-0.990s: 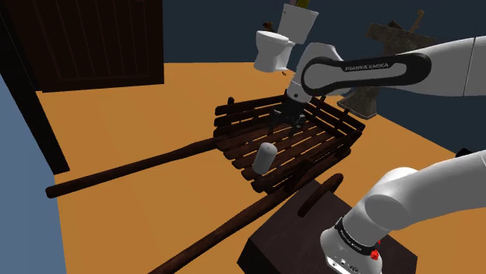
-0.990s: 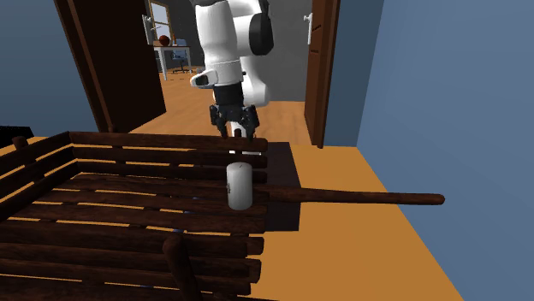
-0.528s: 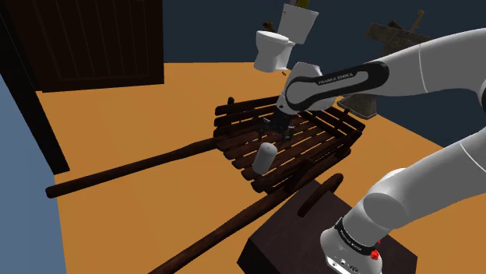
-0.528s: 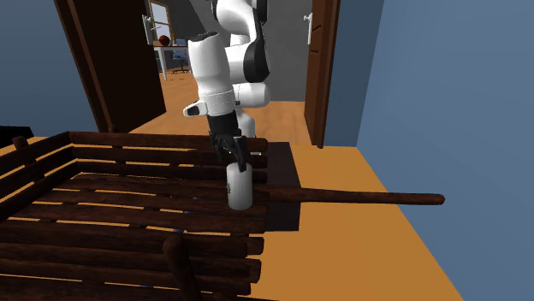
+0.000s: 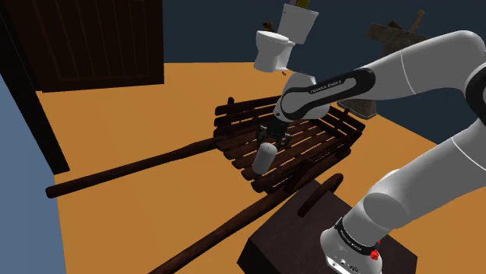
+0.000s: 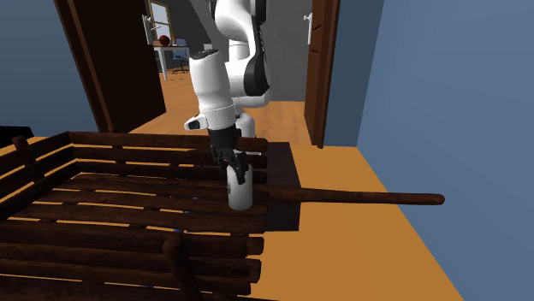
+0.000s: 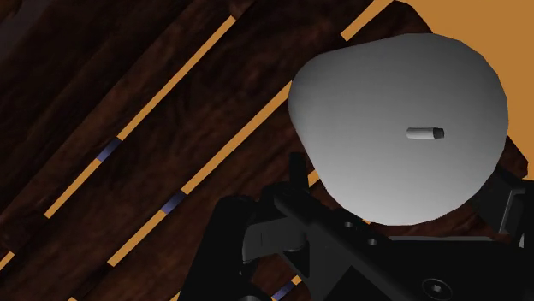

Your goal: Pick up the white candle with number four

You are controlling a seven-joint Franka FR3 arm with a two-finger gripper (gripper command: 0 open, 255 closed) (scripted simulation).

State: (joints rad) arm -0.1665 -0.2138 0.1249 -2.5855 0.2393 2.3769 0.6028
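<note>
The white candle (image 5: 263, 159) stands upright on the slats of a dark wooden cart (image 5: 315, 134), near the corner toward the shoulder view's left. From the second exterior view the candle (image 6: 240, 193) stands at the cart's (image 6: 128, 205) right-hand corner. My gripper (image 5: 270, 140) has come down onto the candle's top (image 6: 235, 169). In the wrist view the candle's rounded top with its short wick (image 7: 398, 128) lies between the black fingers (image 7: 295, 178), which stand apart on either side of it. No number is readable on it.
Two long cart shafts (image 5: 132, 167) run out over the orange floor toward the shoulder view's left. A white toilet (image 5: 274, 48) stands behind the cart, a dark wooden door (image 5: 93, 39) at the back left. The robot's dark stand (image 5: 311, 233) is close in front.
The gripper has swung from over the cart's middle toward the candle and dropped down around its top. The candle has not moved.
</note>
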